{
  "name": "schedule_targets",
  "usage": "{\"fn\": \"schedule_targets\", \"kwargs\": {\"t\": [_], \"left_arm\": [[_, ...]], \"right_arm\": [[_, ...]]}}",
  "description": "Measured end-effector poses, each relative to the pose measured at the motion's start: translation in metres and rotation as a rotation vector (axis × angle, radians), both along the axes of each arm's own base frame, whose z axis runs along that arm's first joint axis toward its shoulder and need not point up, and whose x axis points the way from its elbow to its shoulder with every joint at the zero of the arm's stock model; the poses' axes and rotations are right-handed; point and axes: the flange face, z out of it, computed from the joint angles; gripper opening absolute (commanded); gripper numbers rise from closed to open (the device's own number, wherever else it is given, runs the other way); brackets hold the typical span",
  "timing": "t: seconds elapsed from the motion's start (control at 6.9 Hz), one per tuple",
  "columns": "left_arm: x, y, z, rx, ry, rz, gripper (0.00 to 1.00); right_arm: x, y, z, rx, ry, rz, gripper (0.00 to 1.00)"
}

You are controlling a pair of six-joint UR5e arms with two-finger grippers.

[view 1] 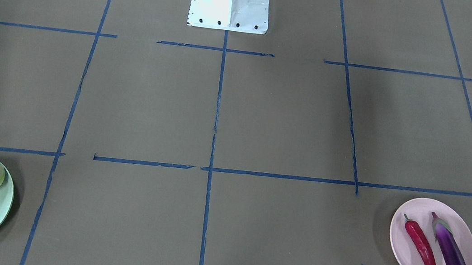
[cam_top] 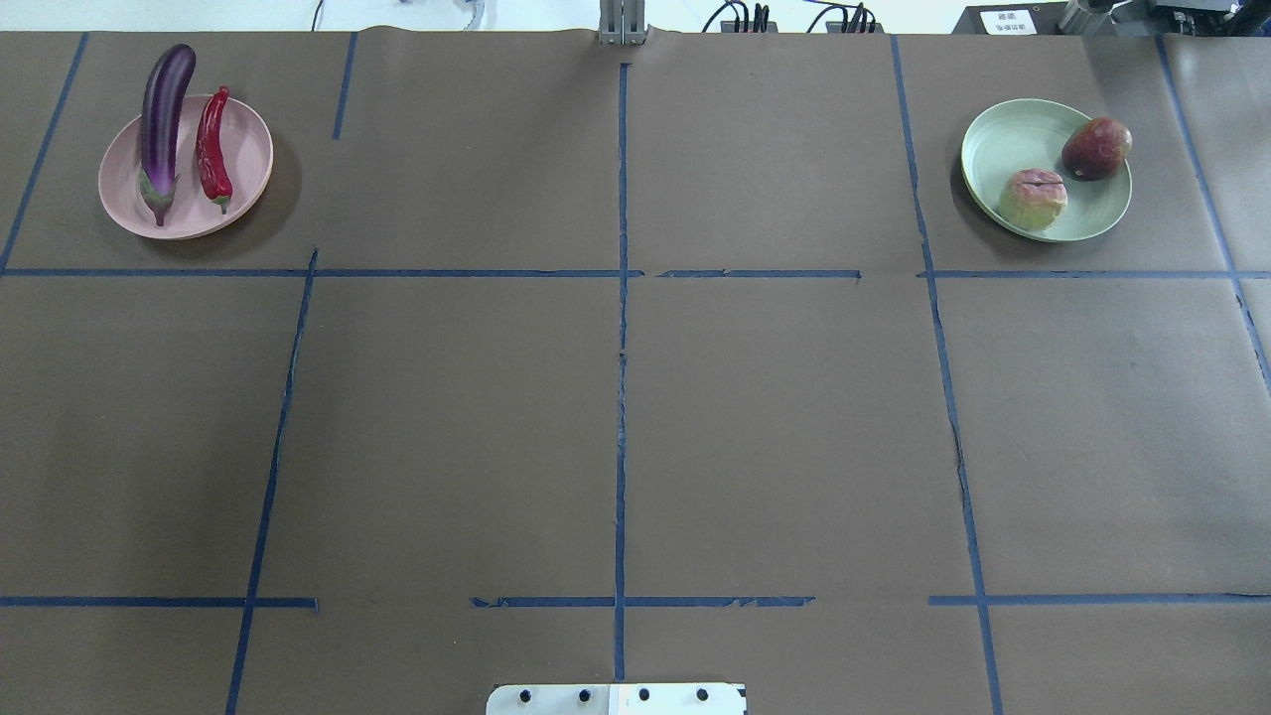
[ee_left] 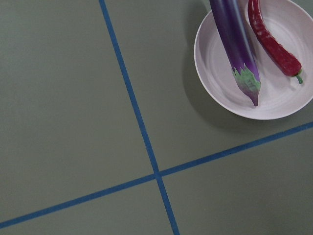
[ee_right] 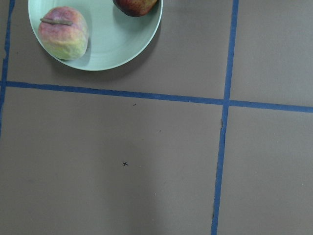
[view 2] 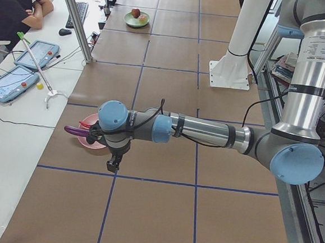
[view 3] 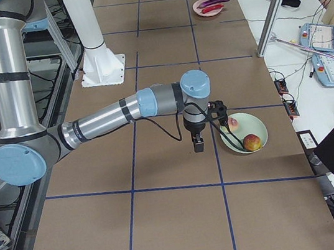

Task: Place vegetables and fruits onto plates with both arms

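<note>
Plainly saw eggplant [cam_top: 164, 114] and chili [cam_top: 212, 147] side by side on pink plate [cam_top: 248, 159], just beside left gripper [view 2: 113, 164]. Saw green fruit [cam_top: 1033, 199] and red fruit [cam_top: 1095, 148] on green plate [cam_top: 1003, 134], just beside right gripper [view 3: 198, 144]. Could not tell parted from clamped for either gripper.

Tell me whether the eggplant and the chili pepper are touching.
Apart. The front-facing view shows pink plate between the eggplant and chili pepper all along.

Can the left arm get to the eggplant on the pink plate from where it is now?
Probably yes. The left gripper hangs close beside the pink plate, with only table between them, and the eggplant lies uncovered. Only the chili pepper alongside crowds one side.
</note>
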Motion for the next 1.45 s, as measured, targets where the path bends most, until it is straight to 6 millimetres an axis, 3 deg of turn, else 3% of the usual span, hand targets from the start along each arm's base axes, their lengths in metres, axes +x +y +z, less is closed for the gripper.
{"fn": "schedule_targets", "kwargs": {"t": [0.58,0.87,1.45], "left_arm": [[0.004,0.093,0.018,-0.062,-0.003,0.001,1.00],[0.005,0.107,0.028,-0.059,-0.002,-0.001,1.00],[0.008,0.109,0.029,-0.059,-0.006,0.007,1.00]], "right_arm": [[0.000,0.031,0.034,-0.014,0.003,-0.007,1.00],[0.000,0.045,0.049,-0.011,0.000,-0.007,1.00],[0.000,0.048,0.050,-0.017,-0.003,0.002,1.00]]}}
